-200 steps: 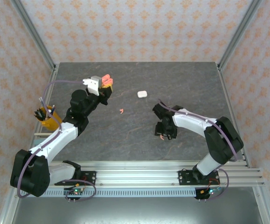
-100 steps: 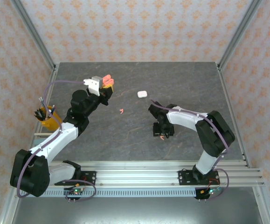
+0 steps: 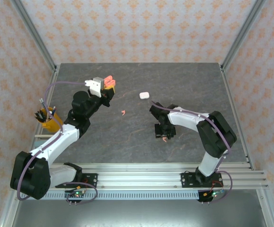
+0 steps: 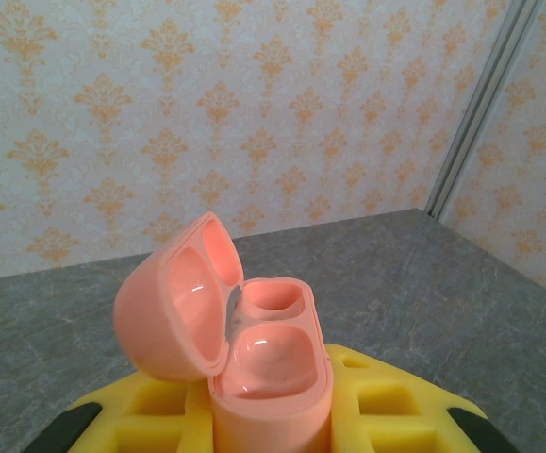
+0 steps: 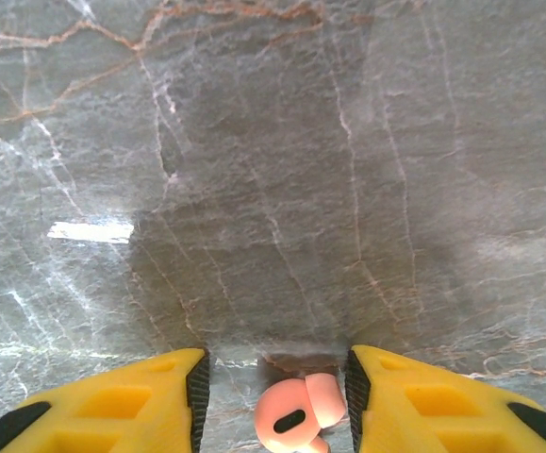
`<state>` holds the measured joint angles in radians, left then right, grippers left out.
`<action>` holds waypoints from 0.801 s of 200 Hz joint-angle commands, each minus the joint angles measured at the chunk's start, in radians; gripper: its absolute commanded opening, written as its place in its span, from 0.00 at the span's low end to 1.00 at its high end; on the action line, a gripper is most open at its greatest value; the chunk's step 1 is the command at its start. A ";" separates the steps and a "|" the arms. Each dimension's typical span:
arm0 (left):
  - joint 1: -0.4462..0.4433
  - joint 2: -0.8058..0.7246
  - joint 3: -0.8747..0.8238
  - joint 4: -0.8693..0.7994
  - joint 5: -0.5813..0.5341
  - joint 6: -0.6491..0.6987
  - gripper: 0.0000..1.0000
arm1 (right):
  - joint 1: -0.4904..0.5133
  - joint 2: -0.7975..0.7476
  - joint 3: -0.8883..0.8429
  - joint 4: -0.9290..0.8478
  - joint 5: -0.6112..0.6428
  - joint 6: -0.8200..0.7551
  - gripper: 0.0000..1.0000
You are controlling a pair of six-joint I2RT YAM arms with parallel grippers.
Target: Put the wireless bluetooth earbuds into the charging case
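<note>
My left gripper (image 4: 273, 411) is shut on a salmon pink charging case (image 4: 268, 363), held upright above the table's back left (image 3: 109, 82). Its lid is hinged open to the left and both wells look empty. My right gripper (image 5: 274, 396) stands low over the table (image 3: 164, 135), open, with its yellow fingers (image 5: 433, 406) either side of a pink earbud (image 5: 296, 418). The earbud lies on the stone close to the right pad, and a gap shows on its left side. A second pink earbud (image 3: 123, 112) lies on the table between the two arms.
A closed white case (image 3: 144, 95) lies on the dark stone table (image 3: 193, 80) behind the right gripper. A yellow cup of pens (image 3: 47, 118) stands at the left edge. Metal frame posts and patterned walls bound the table.
My right gripper's fingers have drawn closer together around the pink earbud, and the arm has shifted slightly left. The left arm and the case have not moved.
</note>
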<state>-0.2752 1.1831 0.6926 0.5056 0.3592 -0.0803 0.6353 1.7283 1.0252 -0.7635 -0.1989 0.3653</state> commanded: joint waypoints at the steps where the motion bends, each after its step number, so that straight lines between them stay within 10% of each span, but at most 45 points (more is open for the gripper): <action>1: -0.007 0.000 -0.006 0.053 -0.002 0.015 0.00 | 0.000 0.018 0.002 -0.033 0.025 0.017 0.43; 160: -0.007 0.007 -0.001 0.054 -0.003 0.011 0.00 | 0.001 -0.032 -0.030 -0.097 0.044 0.075 0.40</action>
<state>-0.2752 1.1877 0.6926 0.5110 0.3592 -0.0788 0.6353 1.7218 1.0222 -0.7818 -0.2028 0.4221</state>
